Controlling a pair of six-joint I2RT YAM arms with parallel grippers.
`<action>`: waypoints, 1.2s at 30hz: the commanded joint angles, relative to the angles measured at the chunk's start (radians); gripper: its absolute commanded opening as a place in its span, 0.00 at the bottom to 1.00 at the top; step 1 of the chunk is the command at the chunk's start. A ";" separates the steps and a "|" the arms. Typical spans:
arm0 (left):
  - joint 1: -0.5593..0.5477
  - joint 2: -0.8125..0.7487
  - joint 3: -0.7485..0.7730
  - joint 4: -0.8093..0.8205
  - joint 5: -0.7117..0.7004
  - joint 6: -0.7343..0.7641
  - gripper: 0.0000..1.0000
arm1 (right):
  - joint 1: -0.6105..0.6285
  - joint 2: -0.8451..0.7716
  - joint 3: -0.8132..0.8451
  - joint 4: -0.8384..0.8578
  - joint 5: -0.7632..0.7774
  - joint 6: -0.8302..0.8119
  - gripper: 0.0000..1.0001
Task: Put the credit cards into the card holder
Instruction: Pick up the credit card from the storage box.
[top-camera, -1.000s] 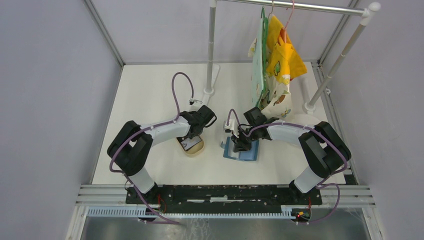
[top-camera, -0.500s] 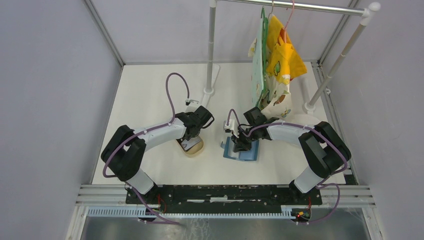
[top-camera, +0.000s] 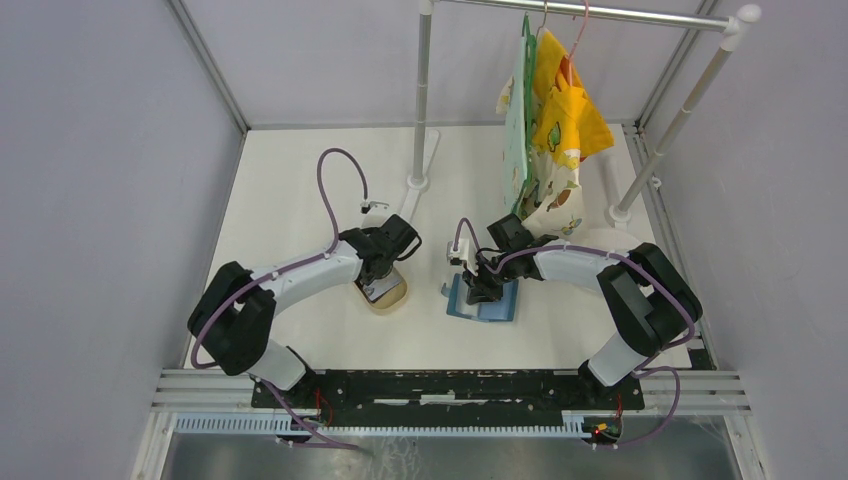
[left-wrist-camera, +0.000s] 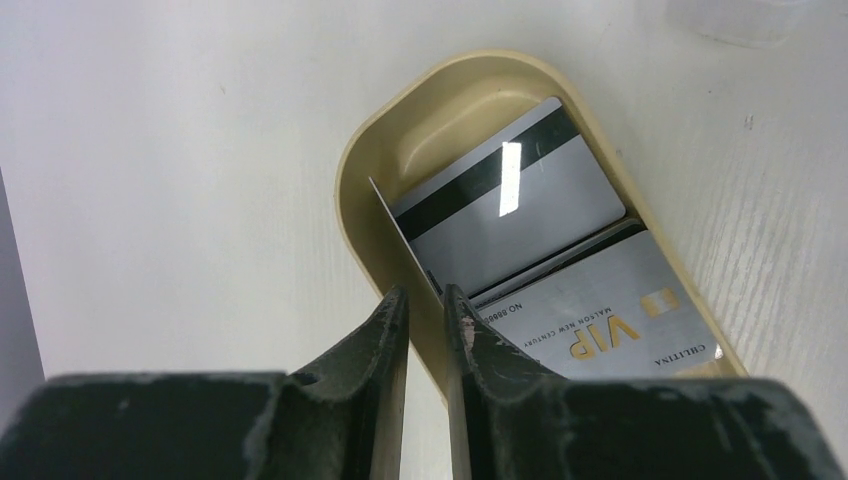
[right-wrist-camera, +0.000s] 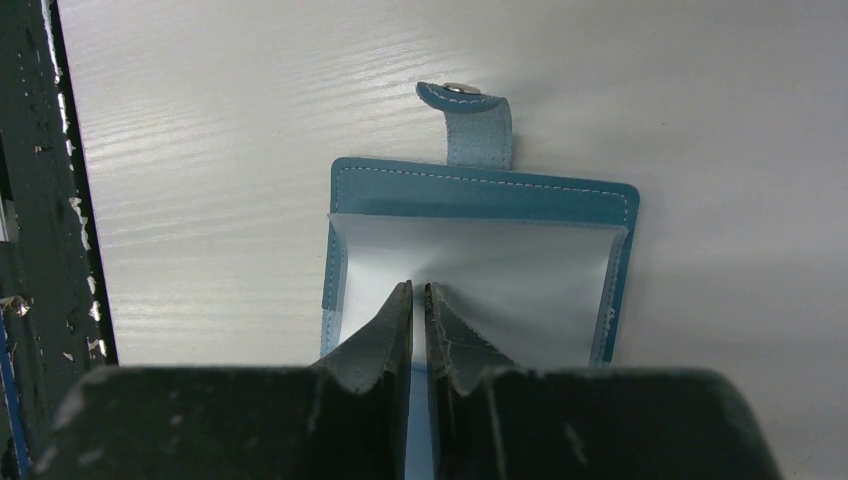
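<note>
White bench (top-camera: 300, 180), both arms reaching low. Left tool (left-wrist-camera: 425, 300): fingers almost together, about to close on a card standing on edge inside the tan tray (left-wrist-camera: 370, 160), with more credit cards (left-wrist-camera: 600, 320) beside it. Right tool (right-wrist-camera: 418, 295): almost shut just over the white inner pocket of the blue card holder (right-wrist-camera: 480, 190), which lies open near the tray, on its right.

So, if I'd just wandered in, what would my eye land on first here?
Probably the bright yellow clothes hanging on the rail at the back right. Nearer, mid-table, the left gripper is about to close on the edge of one of the credit cards in a tan oval tray, and the right gripper is almost shut over the white lining of the open blue card holder.
</note>
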 joint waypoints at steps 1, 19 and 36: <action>0.000 -0.041 -0.025 -0.010 -0.037 -0.068 0.26 | -0.003 -0.006 0.034 0.004 -0.021 -0.010 0.14; 0.001 -0.043 -0.063 0.017 -0.035 -0.111 0.24 | -0.004 -0.012 0.033 0.003 -0.025 -0.009 0.14; 0.000 -0.102 -0.038 0.007 0.000 -0.106 0.02 | -0.003 -0.010 0.034 0.002 -0.028 -0.009 0.14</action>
